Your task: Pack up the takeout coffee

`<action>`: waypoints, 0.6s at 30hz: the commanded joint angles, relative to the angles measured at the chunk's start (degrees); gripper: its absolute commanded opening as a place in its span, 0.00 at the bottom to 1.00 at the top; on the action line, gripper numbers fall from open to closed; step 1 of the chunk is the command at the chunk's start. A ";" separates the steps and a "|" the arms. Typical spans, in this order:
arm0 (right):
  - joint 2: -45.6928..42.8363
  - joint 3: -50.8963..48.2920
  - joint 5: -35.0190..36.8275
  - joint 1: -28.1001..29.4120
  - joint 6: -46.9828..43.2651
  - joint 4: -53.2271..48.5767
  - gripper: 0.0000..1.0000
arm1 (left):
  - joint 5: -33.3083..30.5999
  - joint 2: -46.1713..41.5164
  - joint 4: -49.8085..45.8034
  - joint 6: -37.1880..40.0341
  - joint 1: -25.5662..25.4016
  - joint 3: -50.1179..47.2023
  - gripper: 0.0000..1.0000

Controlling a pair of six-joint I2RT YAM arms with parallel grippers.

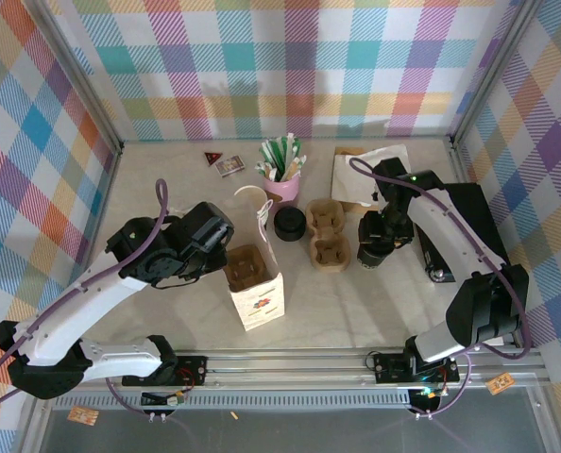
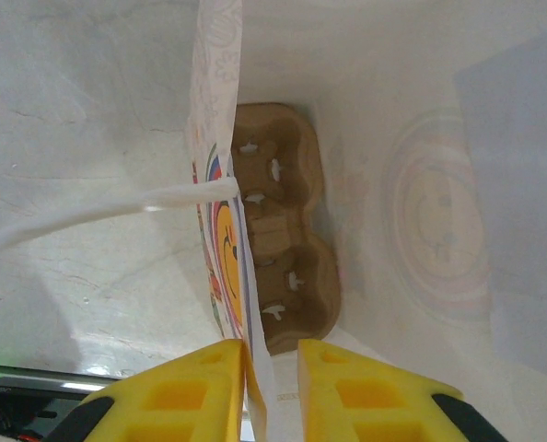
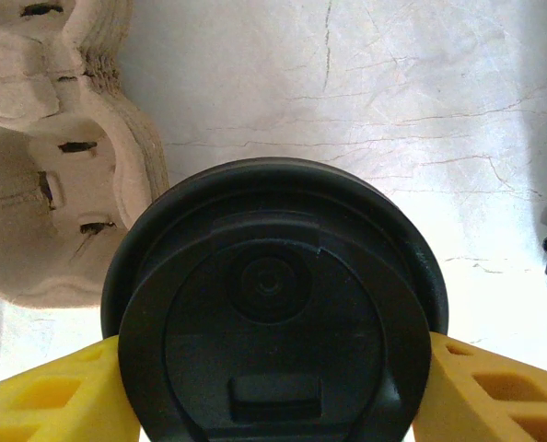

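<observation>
One cup tray (image 2: 283, 249) lies inside the bag (image 2: 220, 138); left pincer (image 2: 272, 387) seemingly pinches its wall

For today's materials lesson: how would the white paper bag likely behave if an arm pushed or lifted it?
The paper bag would probably flex, since its thin wall bends between the left gripper fingers. It stands tall and narrow, holding just a cardboard cup carrier, so may tip easily.

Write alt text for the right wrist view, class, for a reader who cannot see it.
A round black lid of the takeout coffee sits between the right gripper and its yellow jaws, which press its sides. A brown cardboard cup carrier lies to the left on the pale marbled table.
</observation>
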 commanded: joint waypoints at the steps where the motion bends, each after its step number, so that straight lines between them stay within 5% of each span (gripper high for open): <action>1: -1.84 -0.50 -1.04 0.12 0.99 -1.35 0.63 | 0.64 -1.16 -0.21 0.26 0.85 -0.54 0.22; 18: -0.14 8.61 0.63 0.16 1.87 -7.17 0.62 | 5.29 -0.17 1.72 10.15 4.22 -1.92 0.09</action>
